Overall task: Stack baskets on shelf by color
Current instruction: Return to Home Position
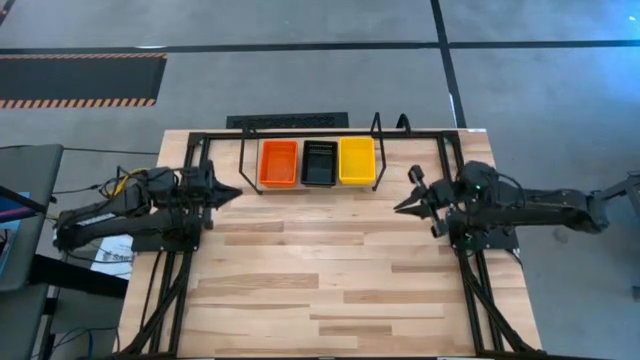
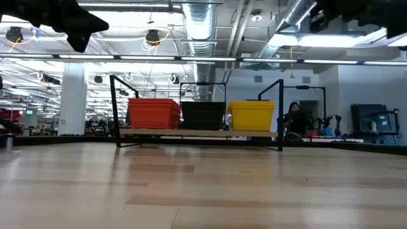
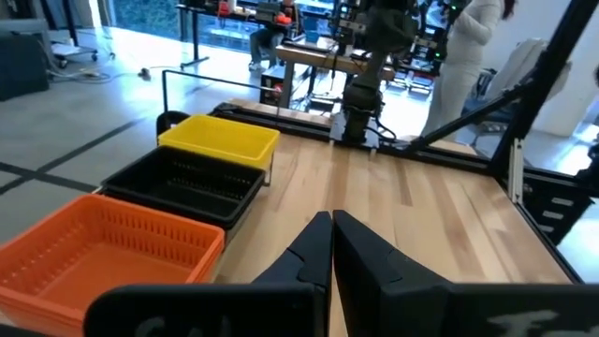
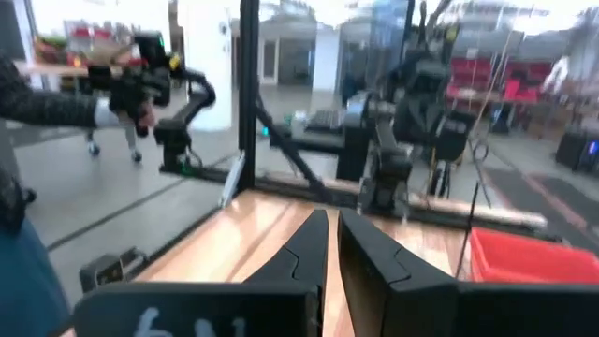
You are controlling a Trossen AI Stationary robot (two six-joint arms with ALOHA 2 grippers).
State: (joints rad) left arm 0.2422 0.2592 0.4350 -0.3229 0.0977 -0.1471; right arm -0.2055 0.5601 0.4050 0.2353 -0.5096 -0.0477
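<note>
Stacks filled the shelf (image 2: 199,133) at the far edge of your bench (image 1: 330,280), side by side in one row. The orange baskets (image 1: 279,163) sat at the left arm's end, the black baskets (image 1: 320,162) in the middle and the yellow baskets (image 1: 356,160) at the right arm's end. From the low view all three colours stood to about the same height, walls close against their neighbours, though you could not count the layers in any pile.

Your left hand (image 1: 232,190) hung above the bench just off the shelf's orange end. It pointed across toward the other arm, with its fingers (image 3: 318,248) pressed together and nothing between them. Your right hand (image 1: 408,190) faced it from beyond the yellow end, apart from the shelf. Its fingers (image 4: 314,243) were drawn in to a thin slit and it too held nothing. Neither hand touched a basket or the rack. In the low view both arms showed only as dark shapes at the upper corners, high over the wood.

Beyond the bench, a person (image 2: 294,118) sat in the room behind the shelf, and a dark sleeve (image 4: 47,105) reached in at the edge of the right wrist view.
</note>
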